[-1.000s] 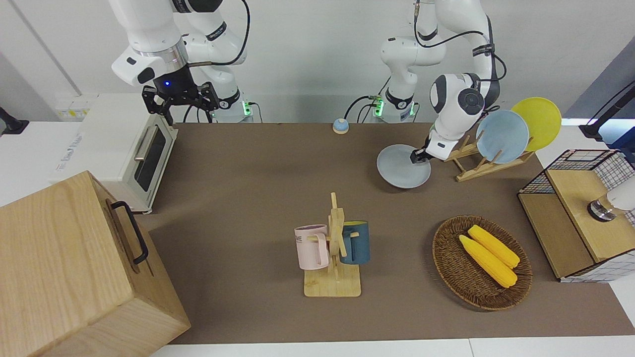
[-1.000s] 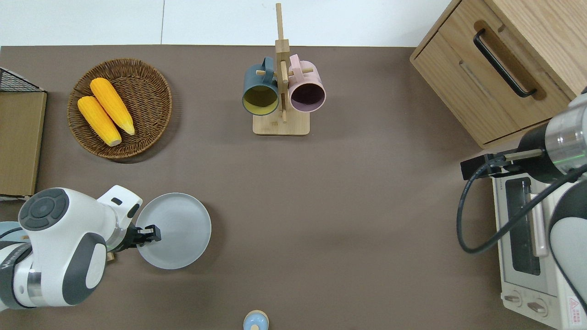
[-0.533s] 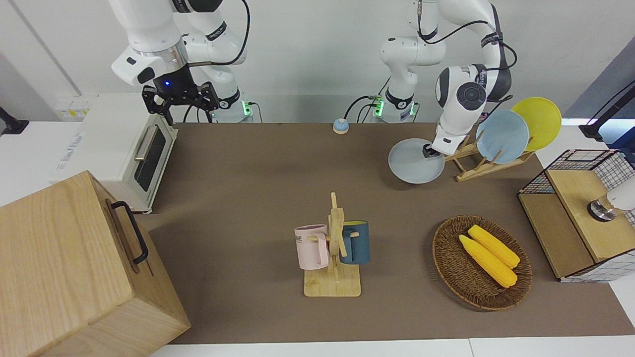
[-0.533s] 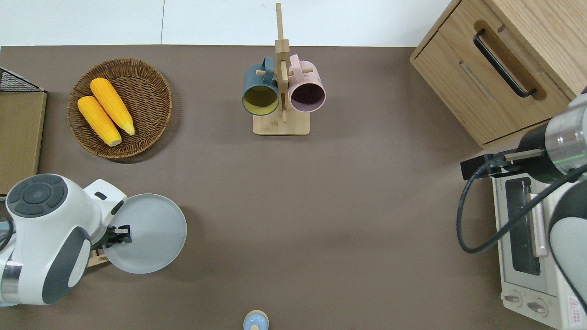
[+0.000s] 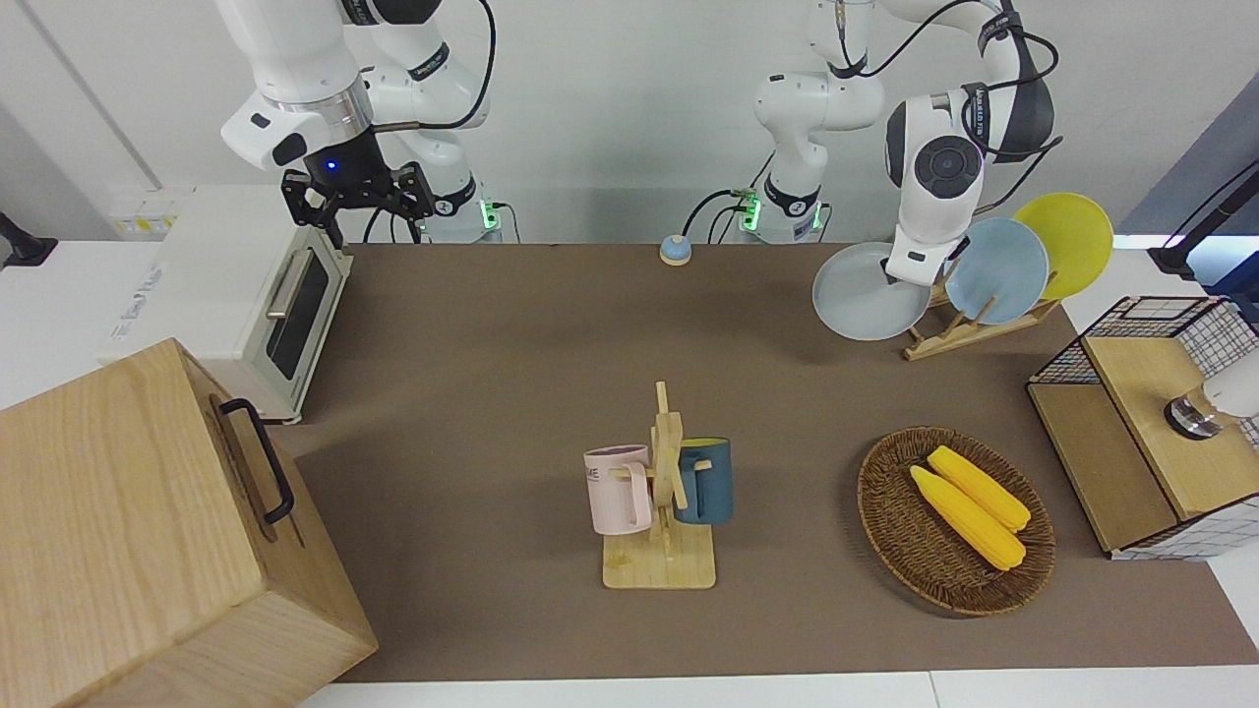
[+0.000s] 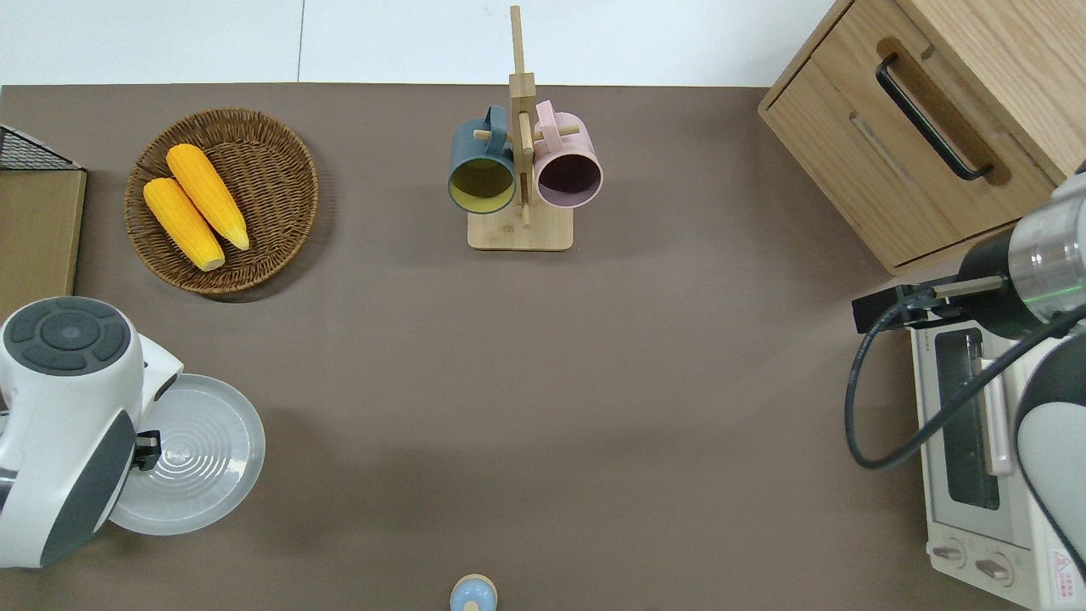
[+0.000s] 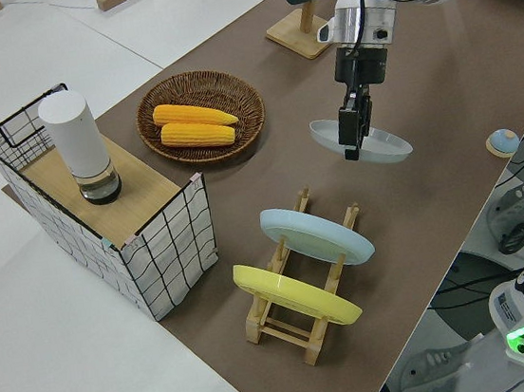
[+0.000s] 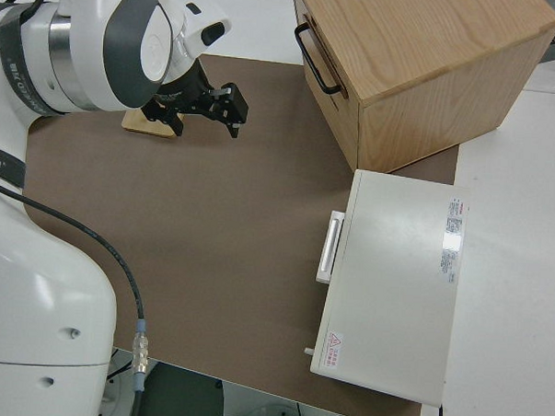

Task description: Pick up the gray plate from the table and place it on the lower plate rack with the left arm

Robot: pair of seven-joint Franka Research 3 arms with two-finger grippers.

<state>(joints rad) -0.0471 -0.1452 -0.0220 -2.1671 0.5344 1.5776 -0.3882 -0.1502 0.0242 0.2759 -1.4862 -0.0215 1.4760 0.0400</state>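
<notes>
The gray plate hangs in the air, slightly tilted, with my left gripper shut on its rim. In the front view it overlaps the open end of the lower plate rack, the end toward the right arm. In the left side view it still hangs clear of the rack's pegs. The rack holds a light blue plate and a yellow plate. The left arm hides the rack in the overhead view. My right gripper is parked and open.
A wicker basket with two corn cobs and a wire-sided box stand near the rack. A mug stand holds two mugs. A toaster oven and a wooden cabinet stand at the right arm's end.
My left gripper has lifted the gray plate off the table and carried it toward the rack at the left arm's end. The right arm has not moved.
</notes>
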